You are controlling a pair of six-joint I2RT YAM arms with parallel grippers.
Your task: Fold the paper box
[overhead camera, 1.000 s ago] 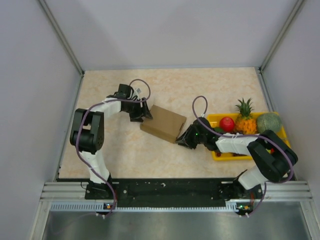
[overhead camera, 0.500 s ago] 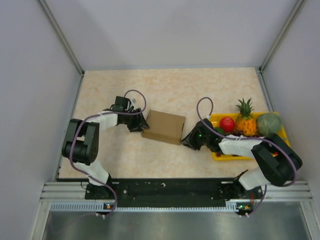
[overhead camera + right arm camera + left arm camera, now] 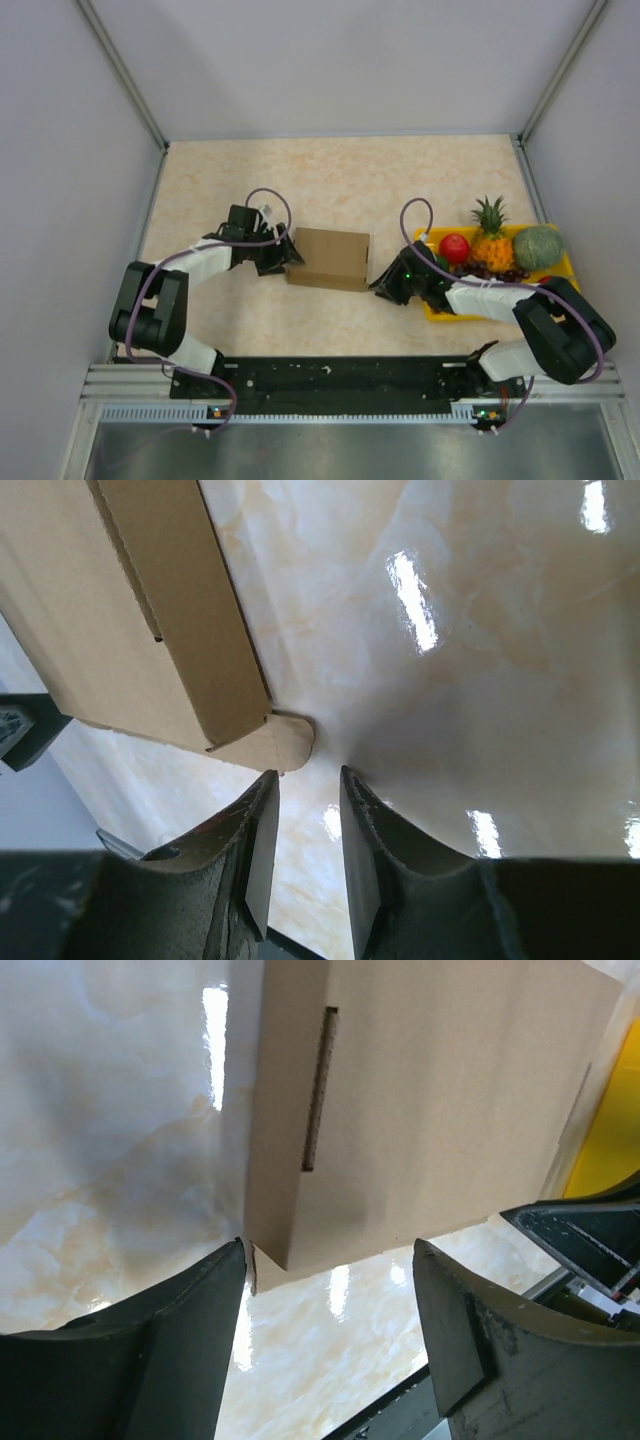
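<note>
Both wrist views crop the paper box (image 3: 327, 258): left jaws wide around its corner, right jaws narrow, empty.

Yellow tray (image 3: 568, 263) at right: pineapple (image 3: 490, 240), red fruit (image 3: 454, 247), melon (image 3: 538, 246).

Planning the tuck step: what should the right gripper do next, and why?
Probably ease the right gripper forward onto the rounded tab and pinch it. That tab sticks out of the paper box just ahead of its narrowly parted, empty jaws, while the open left gripper straddles the box's other end.
</note>
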